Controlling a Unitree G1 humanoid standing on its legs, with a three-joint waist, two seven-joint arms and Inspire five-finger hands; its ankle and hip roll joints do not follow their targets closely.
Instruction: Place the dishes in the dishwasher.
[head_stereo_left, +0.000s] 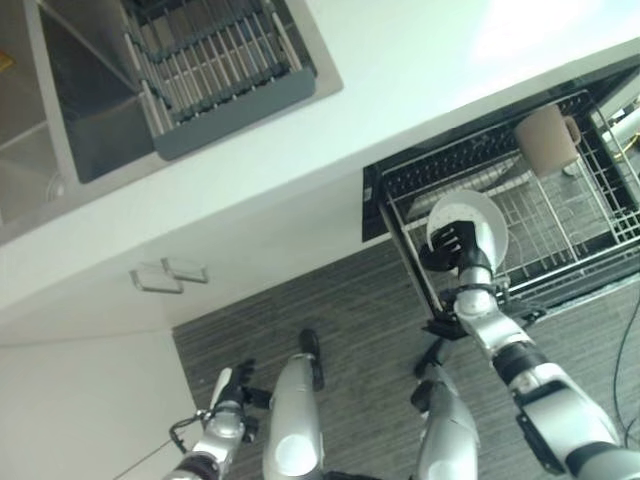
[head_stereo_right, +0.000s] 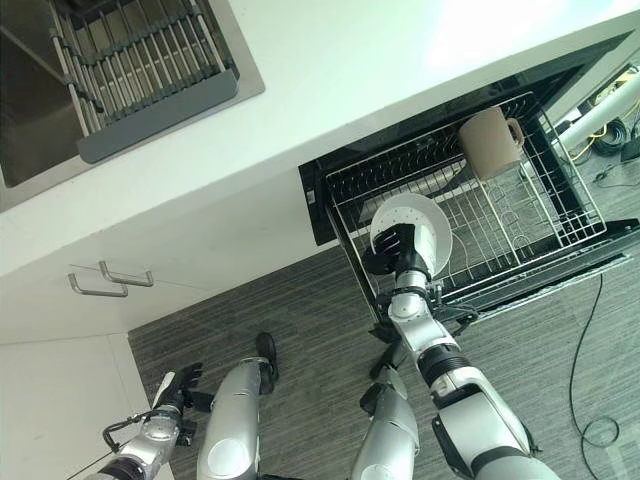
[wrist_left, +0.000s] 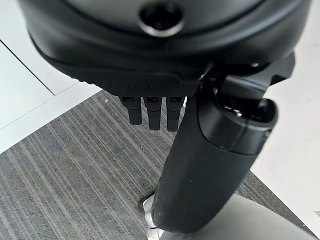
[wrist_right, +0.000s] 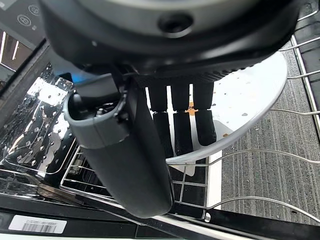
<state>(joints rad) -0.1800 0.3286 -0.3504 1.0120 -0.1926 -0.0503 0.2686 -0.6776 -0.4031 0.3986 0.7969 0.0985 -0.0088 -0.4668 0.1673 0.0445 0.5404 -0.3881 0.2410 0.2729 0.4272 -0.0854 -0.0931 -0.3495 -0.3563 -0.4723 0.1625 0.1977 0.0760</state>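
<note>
Dark fingers of your right hand were curled over the rim of the white plate, with the thumb on the near side, so the hand was closed on it. You had the plate lying nearly flat (it leaned a little) at the front left corner of the wire rack, and its lower edge was down among the wires in the right wrist view. I could not tell if the edge was resting in a slot or only touching.

Further back in the same rack you could see a beige mug, lying tilted, well apart from the plate. The rack was pulled out of the dishwasher, under the white counter.

Up on that counter there was a sink with a grey drying rack laid across it.

Your left hand hung low near the striped floor, beside the white cabinet. Its fingers were open and held nothing.
</note>
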